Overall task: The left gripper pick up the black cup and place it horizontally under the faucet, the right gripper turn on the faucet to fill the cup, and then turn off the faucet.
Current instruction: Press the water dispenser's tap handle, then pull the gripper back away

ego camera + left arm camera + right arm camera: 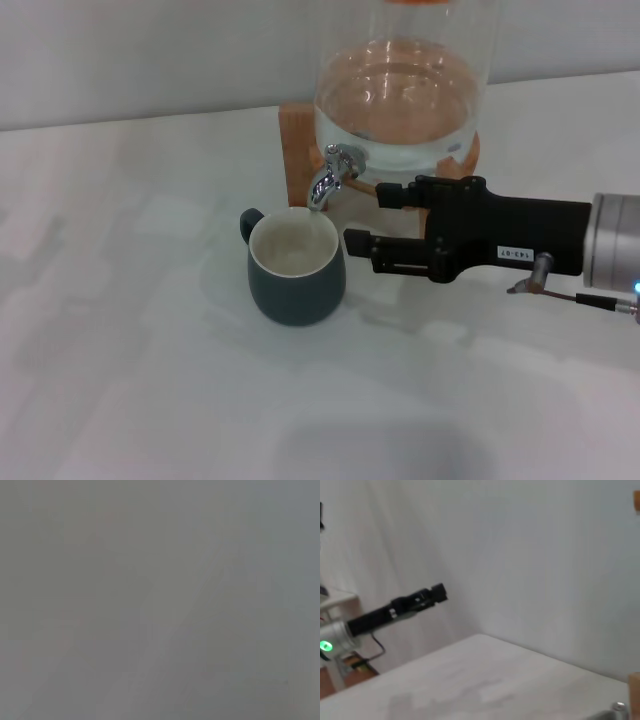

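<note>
1. Under the faucet [330, 178] spout stands the black cup [296, 270], upright on the white table [120, 330]: dark rounded body, cream inside, loop handle far-left.
2. Right gripper [362, 217] just right of cup, fingers apart, upper one by the faucet.
3. Left gripper [439, 592] is off the table, fingers unclear.
4. Glass jar [400, 90] top cut off.

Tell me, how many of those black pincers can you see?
2. The right pincer reaches in beside the black cup, near the faucet of the glass jar. The left pincer hangs off to the side, away from the table.
</note>
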Controlling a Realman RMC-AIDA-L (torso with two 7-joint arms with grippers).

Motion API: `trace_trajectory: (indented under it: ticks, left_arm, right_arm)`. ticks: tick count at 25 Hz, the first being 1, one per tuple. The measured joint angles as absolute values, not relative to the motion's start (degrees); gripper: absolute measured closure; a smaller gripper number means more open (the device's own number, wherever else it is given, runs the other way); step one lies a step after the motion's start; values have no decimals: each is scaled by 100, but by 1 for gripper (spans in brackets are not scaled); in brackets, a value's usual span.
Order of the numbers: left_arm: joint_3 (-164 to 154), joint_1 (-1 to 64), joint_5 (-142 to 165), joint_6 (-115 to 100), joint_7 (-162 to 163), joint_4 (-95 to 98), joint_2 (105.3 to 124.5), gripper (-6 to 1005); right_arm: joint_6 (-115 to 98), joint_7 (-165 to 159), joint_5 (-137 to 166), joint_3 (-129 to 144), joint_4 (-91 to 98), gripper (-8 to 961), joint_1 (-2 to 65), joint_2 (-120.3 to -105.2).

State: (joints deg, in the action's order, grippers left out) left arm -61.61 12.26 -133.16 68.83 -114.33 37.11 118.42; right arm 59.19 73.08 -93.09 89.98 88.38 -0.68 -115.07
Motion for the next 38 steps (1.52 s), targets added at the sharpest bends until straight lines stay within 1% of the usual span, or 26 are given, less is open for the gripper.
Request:
trace_trajectory:
  ticks: [6, 10, 12, 26, 38]
  left_arm:
    - [-6160, 1369, -13305, 6836, -11434, 3571, 11799, 110]
    - [-6160, 1431, -13297, 6748, -11435, 3515, 11770, 110]
    - [-6161, 1465, -13285, 6699, -11435, 3497, 11769, 110]
    - [-6145, 1480, -13227, 6687, -11434, 3459, 11765, 110]
    - [-6143, 1449, -13227, 6749, -11412, 3472, 11769, 110]
  right_arm:
    - [5262, 6917, -8447, 9327, 9480, 250, -393, -11555]
    - [5220, 6910, -8406, 9438, 9586, 273, -456, -11549]
    - [5270, 6949, -8436, 9445, 9583, 295, -427, -11545]
    - [5817, 7502, -9220, 9435, 8937, 281, 81, -11519]
    - [5255, 7472, -9211, 9916, 9028, 280, 303, -11529]
